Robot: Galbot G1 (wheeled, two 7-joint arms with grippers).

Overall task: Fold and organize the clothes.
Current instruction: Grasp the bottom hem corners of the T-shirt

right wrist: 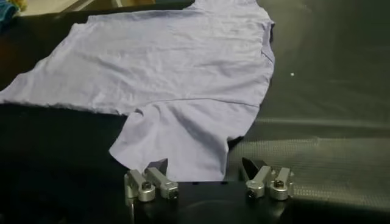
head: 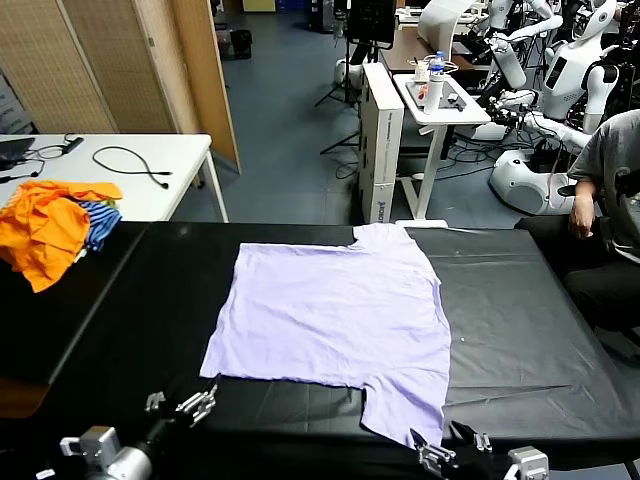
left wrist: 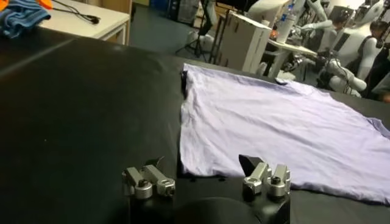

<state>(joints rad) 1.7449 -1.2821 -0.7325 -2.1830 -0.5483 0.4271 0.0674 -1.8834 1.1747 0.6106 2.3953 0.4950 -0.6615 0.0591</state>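
The pale lavender T-shirt lies spread flat on the black table, with one sleeve toward the near edge and the other at the far edge. No printed patch shows on its upper face. My left gripper is open and empty, low over the table just short of the shirt's near left corner. The left wrist view shows this gripper in front of the shirt. My right gripper is open at the near sleeve. In the right wrist view its fingers straddle the sleeve's hem without holding it.
A pile of bright orange garments with a blue-striped cloth sits at the table's far left. A white table with cables stands behind it. A seated person is at the right, and a white cart and other robots stand behind.
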